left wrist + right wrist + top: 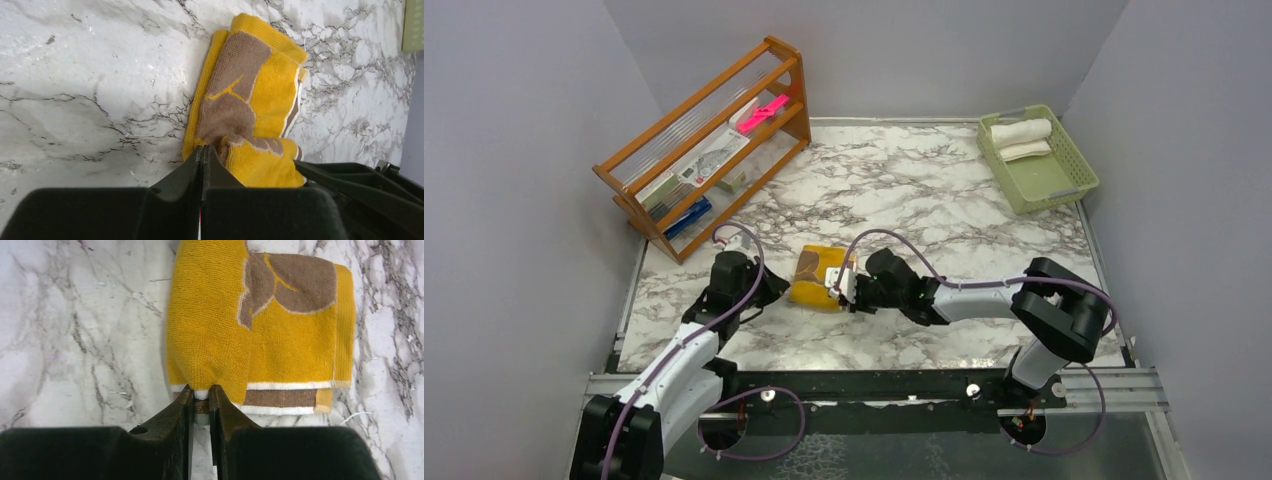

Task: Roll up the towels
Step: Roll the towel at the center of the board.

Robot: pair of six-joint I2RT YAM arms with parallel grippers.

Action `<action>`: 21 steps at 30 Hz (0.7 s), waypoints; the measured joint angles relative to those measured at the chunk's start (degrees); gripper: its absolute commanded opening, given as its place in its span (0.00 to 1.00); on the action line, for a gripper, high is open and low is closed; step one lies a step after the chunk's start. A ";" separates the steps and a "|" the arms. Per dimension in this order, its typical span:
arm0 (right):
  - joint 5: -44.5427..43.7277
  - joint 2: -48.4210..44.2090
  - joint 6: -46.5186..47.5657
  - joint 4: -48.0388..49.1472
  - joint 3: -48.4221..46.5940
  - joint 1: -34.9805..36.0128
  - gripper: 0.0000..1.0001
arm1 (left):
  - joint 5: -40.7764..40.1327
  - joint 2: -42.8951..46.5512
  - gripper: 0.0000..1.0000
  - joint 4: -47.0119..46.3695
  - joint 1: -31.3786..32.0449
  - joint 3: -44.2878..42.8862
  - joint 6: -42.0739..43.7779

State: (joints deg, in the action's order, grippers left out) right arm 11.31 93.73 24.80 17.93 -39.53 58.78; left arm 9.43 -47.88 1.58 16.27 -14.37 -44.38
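Note:
The mustard-yellow towel [816, 282] with brown print lies folded on the marble table, near the middle front. Its near edge is turned up into a short roll. My left gripper [777, 291] is at the roll's left end. In the left wrist view it [203, 150] is shut, and brown cloth of the towel [265, 90] bunches at its tips. My right gripper [848, 286] is at the right end. In the right wrist view it [201, 392] is shut on the white-and-brown hem of the rolled part of the towel [280, 345]. A rolled cream-white towel [1021, 130] lies in the green basket.
The green basket [1074, 170] stands at the back right and holds a second pale roll [1025, 151]. A wooden rack [704, 150] with a pink item and several flat things stands at the back left. Grey walls enclose the table on three sides.

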 measured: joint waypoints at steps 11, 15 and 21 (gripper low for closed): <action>12.76 3.28 3.85 -5.55 -8.87 -3.72 0.13 | 5.51 -1.75 0.00 -2.97 -2.97 1.53 0.13; 16.28 4.83 3.98 -7.48 -10.97 -3.72 0.14 | 6.21 -1.09 0.00 -3.76 -3.08 4.96 -0.55; 19.61 4.83 3.50 -7.61 -10.97 -3.72 0.13 | 6.36 1.49 0.00 -3.45 -3.08 7.10 -1.38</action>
State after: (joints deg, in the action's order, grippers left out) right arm 30.92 98.56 28.29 10.33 -50.50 55.07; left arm 15.79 -46.39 -1.87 13.19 -7.27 -45.76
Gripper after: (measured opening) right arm 0.143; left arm 0.009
